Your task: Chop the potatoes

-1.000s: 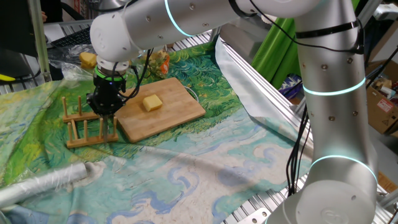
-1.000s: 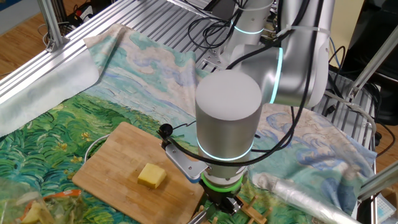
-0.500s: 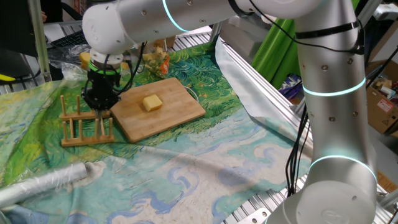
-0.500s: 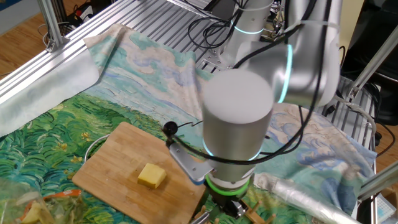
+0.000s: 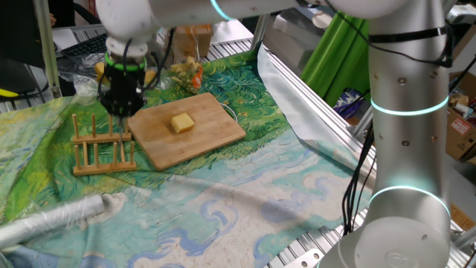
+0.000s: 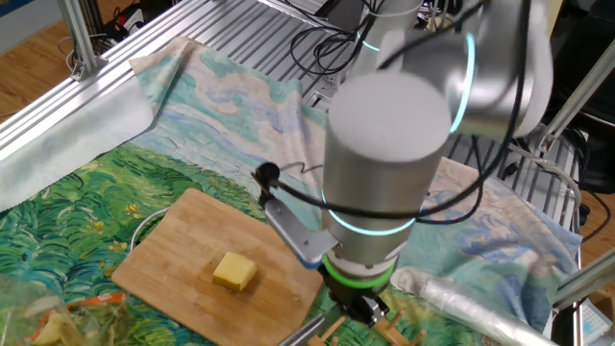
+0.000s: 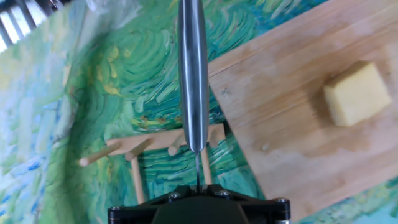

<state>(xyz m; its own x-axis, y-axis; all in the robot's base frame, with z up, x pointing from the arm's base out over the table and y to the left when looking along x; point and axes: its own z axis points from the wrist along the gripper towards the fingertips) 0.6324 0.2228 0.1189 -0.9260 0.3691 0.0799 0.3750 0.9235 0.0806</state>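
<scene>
The potato chunk (image 5: pixel 182 123) is seen lying on the bamboo cutting board (image 5: pixel 208 138), while just left of the board, above the wooden peg rack (image 5: pixel 104 152), the downward-pointed gripper (image 5: pixel 121 113) is held clamped on a knife (image 7: pixel 193 74).

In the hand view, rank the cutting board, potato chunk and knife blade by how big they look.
1. Cutting board, largest though cropped.
2. Potato chunk.
3. Knife blade, smallest.
</scene>
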